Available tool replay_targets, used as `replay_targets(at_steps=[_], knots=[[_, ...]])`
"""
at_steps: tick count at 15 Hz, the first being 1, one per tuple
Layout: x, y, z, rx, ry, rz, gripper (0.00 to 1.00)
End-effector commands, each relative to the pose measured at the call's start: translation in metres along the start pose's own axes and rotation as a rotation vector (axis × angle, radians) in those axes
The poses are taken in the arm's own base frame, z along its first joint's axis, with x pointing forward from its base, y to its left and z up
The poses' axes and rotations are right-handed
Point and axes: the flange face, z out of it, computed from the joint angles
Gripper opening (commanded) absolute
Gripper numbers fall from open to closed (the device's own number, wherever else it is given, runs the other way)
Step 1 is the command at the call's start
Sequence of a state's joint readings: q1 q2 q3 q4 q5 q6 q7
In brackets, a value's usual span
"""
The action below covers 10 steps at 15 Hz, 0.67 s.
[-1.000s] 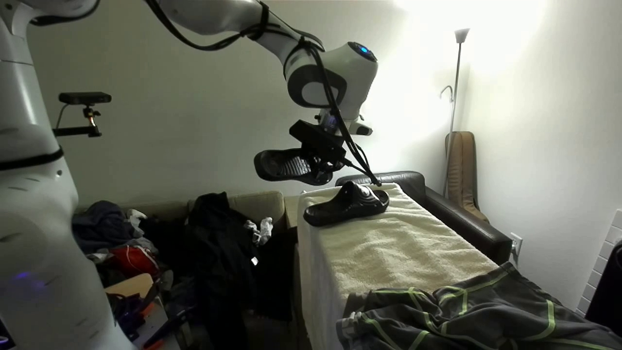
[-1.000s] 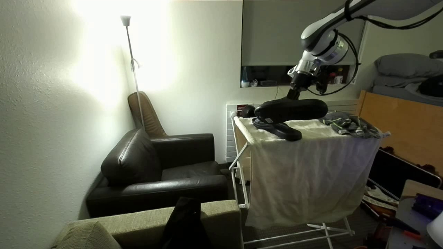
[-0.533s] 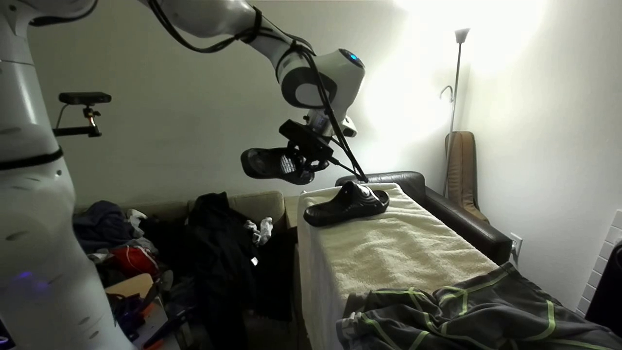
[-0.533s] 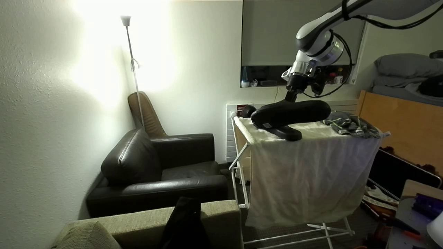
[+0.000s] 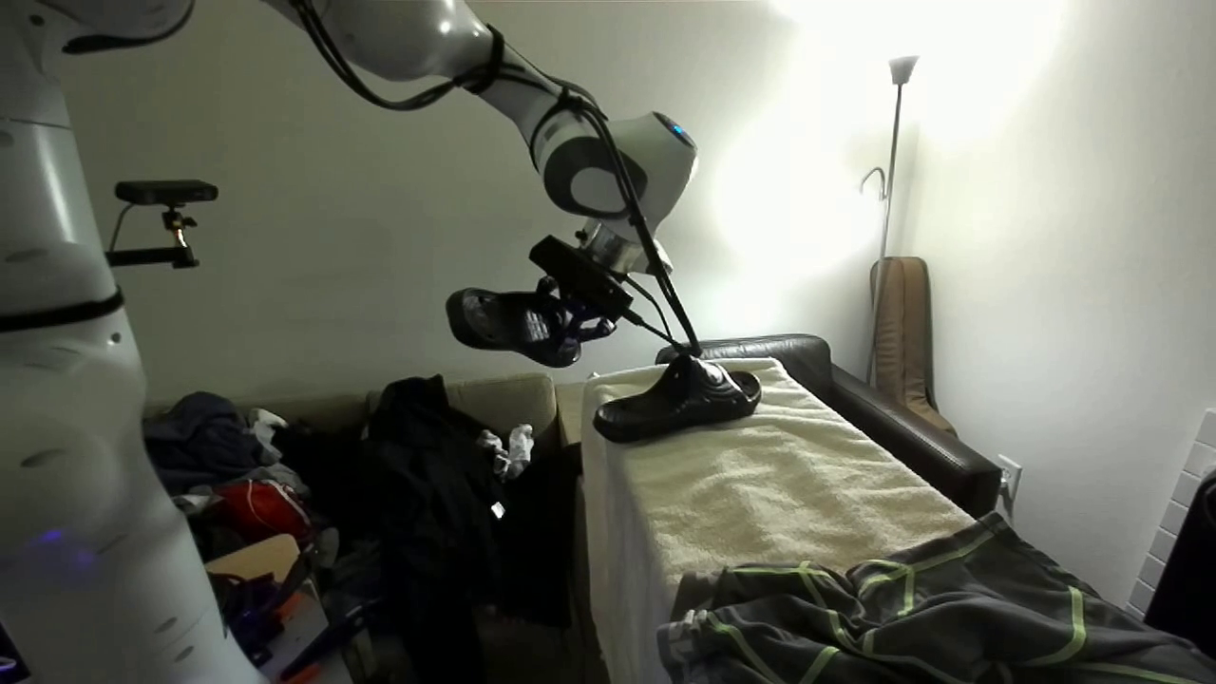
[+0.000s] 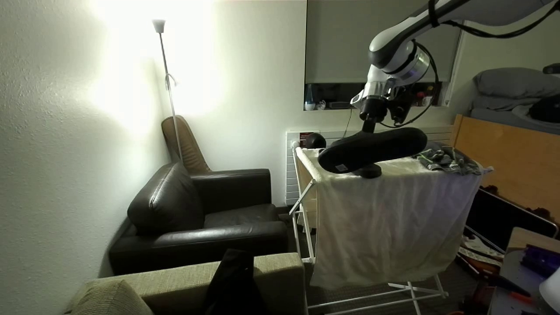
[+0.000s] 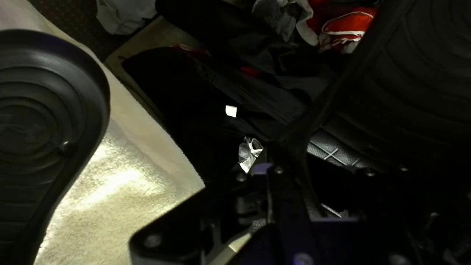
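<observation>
Since the earlier frames, the end effector [image 6: 369,126] and the held slide [image 5: 508,321] have shifted farther out from the towel [image 5: 779,475], past its draped side. The resting slide [image 5: 674,404], at one end of the towel's top, has not moved. The change is judged to mean that the held slide is being carried and is well apart from its mate.

The end effector is clenched on the held slide; contact appears to be at the strap, though dark tones obscure the exact spot. The held slide is in the air outside the towel's draped side, tilted, its sole turned outward from the towel.

Materials: the held slide is black and moulded, seemingly rubber or foam, with a rounded, matte sole, a small pale label [image 6: 341,167] and a ridged footbed. The resting slide lies sole down on the towel, its broad strap arched and faintly glossy. The towel is cream, thick-piled and creased, draped over a white rack [image 6: 302,197] of thin bars. At the towel's opposite end lies a crumpled grey garment [image 5: 883,608] with lime seams. Outside the draped side are dark clothes [image 5: 423,475]; beyond the towel's slide end stands a smooth, dark leather armchair [image 6: 218,240].
</observation>
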<state>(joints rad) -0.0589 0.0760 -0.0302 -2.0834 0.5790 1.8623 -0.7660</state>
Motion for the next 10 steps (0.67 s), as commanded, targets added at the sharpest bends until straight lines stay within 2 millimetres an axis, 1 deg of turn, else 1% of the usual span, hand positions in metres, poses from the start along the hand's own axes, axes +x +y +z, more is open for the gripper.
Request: replay_targets(at_steps=[1,4,10], knots=[[0.005,-0.003,0.003,-0.019,-0.042,-0.023,0.05],[0.009,-0.008,0.013,-0.054,-0.079,-0.055,0.05],[0.018,-0.024,0.048,-0.089,-0.164,-0.127,0.05]])
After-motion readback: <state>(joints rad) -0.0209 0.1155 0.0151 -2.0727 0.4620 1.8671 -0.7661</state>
